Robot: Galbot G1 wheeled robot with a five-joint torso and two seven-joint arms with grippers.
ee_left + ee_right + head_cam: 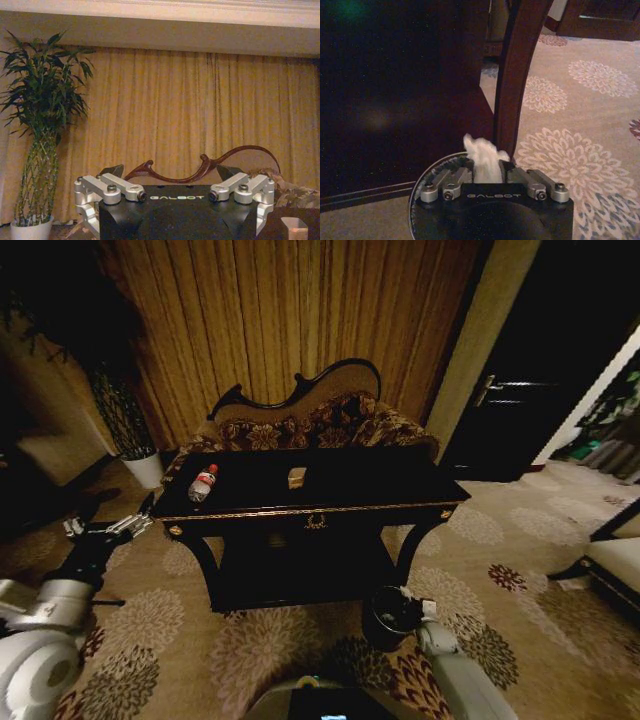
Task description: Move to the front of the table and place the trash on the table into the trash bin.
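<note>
The glossy black table [360, 485] stands straight ahead. On its top lie a clear bottle with a red cap [202, 483] and a small tan block [296, 477]; the block's corner [294, 227] also shows in the left wrist view. The dark round trash bin [374, 620] sits on the carpet by the table's front right leg. My right gripper [405, 603] hangs over the bin's mouth, opening on a white crumpled paper scrap [480, 150] just above the bin's rim [422, 172]. My left gripper [108, 529] is raised off the table's left end, open and empty [172, 172].
A carved-back patterned sofa [300, 420] stands behind the table before a gold curtain. A tall plant in a white pot [145, 468] is at the back left. The table's curved leg [517, 75] rises close beside the bin. Flowered carpet [500, 540] stretches to the right.
</note>
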